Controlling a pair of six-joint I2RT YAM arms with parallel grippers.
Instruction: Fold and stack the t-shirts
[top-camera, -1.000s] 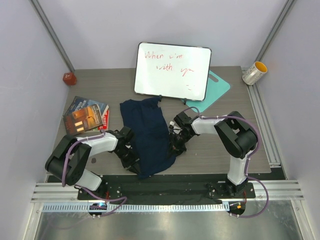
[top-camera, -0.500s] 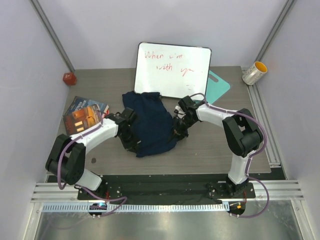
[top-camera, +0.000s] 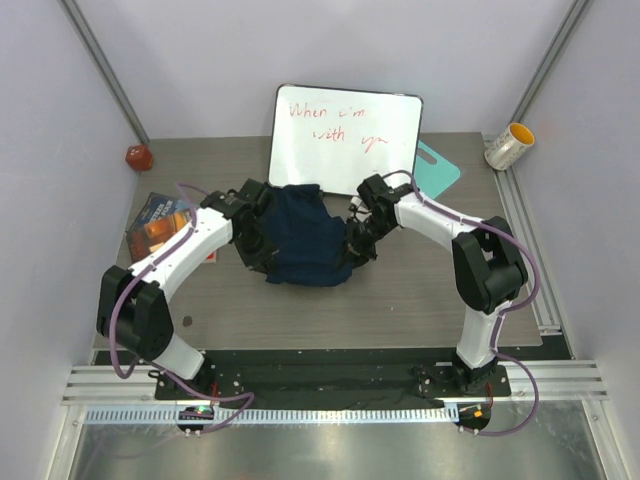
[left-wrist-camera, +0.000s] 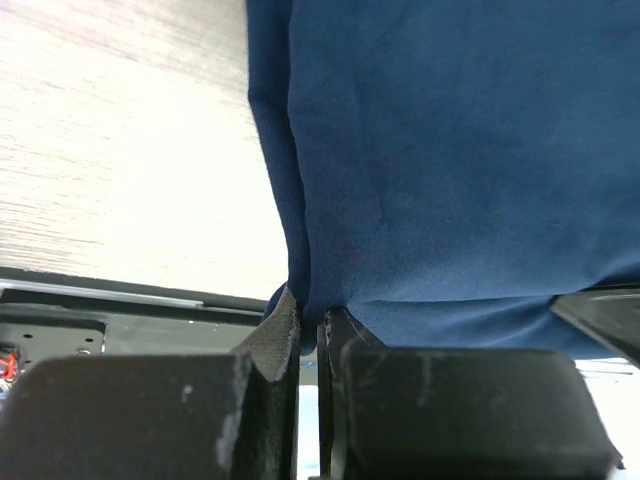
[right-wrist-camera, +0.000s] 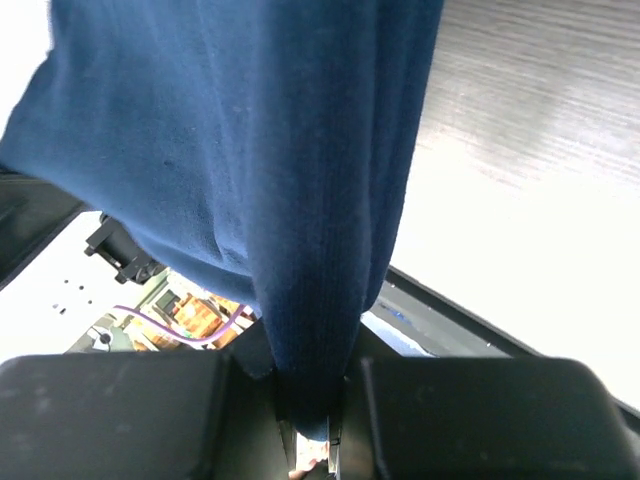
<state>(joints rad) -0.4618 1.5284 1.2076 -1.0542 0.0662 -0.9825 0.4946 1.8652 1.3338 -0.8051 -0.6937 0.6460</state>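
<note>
Under me spreads the grey wooden table (top-camera: 430, 290). One dark blue t-shirt (top-camera: 305, 240) is bunched up between my two pairs of jaws. My left gripper (left-wrist-camera: 312, 330) is squeezed tight on one side, and my right gripper (right-wrist-camera: 310, 400) pinches the other side.

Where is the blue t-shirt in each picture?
Top view: the t-shirt is in the middle.
Left wrist: the t-shirt fills the upper right, pinched in the left pincer.
Right wrist: the t-shirt fills the upper left and middle, pinched in the right pincer.
Shared landmark: the grey wooden table.
</note>
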